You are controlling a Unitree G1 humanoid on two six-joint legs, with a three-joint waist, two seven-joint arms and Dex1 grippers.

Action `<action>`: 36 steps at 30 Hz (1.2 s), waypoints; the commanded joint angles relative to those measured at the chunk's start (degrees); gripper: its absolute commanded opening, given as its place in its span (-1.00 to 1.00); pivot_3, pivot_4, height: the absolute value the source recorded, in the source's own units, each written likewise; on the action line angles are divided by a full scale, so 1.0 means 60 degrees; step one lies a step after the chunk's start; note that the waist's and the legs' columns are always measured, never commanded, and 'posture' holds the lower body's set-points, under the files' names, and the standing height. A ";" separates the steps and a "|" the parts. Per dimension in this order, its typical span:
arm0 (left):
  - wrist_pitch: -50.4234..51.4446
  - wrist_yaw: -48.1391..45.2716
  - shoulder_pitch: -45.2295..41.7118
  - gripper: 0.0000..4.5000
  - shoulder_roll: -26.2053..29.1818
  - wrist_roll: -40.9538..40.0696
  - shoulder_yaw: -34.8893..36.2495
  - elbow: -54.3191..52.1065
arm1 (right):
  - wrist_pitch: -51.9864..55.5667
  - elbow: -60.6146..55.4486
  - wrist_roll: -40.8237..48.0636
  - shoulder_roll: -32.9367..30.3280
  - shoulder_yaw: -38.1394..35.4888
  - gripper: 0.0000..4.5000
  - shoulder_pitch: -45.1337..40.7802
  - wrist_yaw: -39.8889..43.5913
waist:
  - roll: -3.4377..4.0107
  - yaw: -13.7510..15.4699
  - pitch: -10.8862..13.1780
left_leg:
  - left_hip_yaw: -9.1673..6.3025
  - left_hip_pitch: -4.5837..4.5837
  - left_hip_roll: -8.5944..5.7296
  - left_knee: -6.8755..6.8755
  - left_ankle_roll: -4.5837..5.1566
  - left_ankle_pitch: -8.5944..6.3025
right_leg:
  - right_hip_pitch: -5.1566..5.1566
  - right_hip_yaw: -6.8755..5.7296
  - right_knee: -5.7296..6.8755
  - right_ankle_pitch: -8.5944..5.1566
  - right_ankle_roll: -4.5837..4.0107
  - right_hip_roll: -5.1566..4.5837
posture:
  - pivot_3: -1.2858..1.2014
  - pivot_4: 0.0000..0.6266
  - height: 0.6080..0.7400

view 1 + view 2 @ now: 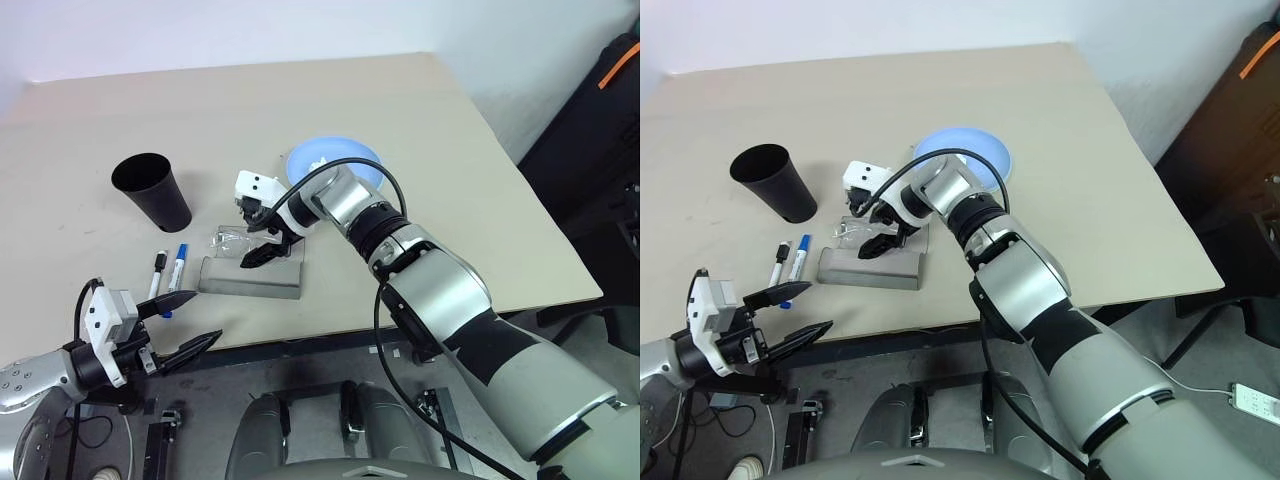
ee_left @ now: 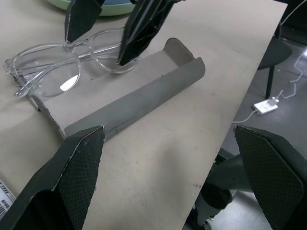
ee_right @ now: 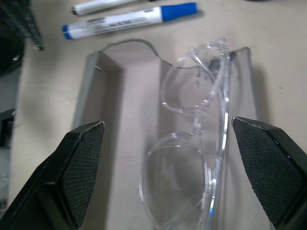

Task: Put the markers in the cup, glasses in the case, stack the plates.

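The right gripper (image 1: 262, 243) hovers over the open grey case (image 1: 250, 277), fingers spread wide and empty. One pair of clear glasses (image 3: 192, 143) lies in the case along its far edge. Two markers (image 1: 168, 270) lie just left of the case, one black cup (image 1: 152, 190) beyond them. Two stacked plates (image 1: 335, 160) sit behind the case. The left gripper (image 1: 185, 325), open and empty, hangs off the table's near edge.

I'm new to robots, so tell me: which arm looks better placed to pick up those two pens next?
Probably the left. Its open gripper hangs at the table edge near the pens, while the right gripper is busy over the glasses.
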 commanded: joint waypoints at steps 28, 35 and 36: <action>-0.0272 -0.0022 -0.0116 1.00 0.0062 0.0207 -0.0207 0.0046 | 0.1305 0.0070 0.0415 0.0189 -0.0644 -0.98 -0.0611 -0.0305 | -0.0001 -0.0001 0.0000 | -0.0002 0.0000 0.0000 0.0000 0.0000 0.0000 | 0.0001 0.0000 0.0000 0.0004 0.0007 -0.0001 | 0.03 -0.52 0.85; -0.0300 -0.0057 -0.0109 1.00 0.0046 0.0175 -0.0232 0.0087 | 0.2245 -0.0154 0.0903 0.0001 -0.0787 -0.98 -0.1023 0.1401 | -0.0001 0.0003 0.0000 | -0.0003 0.0000 0.0000 0.0000 0.0000 0.0000 | 0.0001 0.0000 0.0000 0.0005 0.0008 0.0000 | 0.03 -0.52 0.85; -0.0249 -0.0010 -0.0156 1.00 0.0001 0.0093 -0.0216 0.0089 | 0.2340 -0.0201 0.0913 0.0004 -0.0741 -0.98 -0.0999 0.1561 | -0.0001 -0.0002 -0.0001 | -0.0002 0.0000 0.0000 0.0000 0.0001 0.0000 | 0.0001 0.0000 0.0000 0.0005 0.0008 0.0000 | 0.03 -0.52 0.85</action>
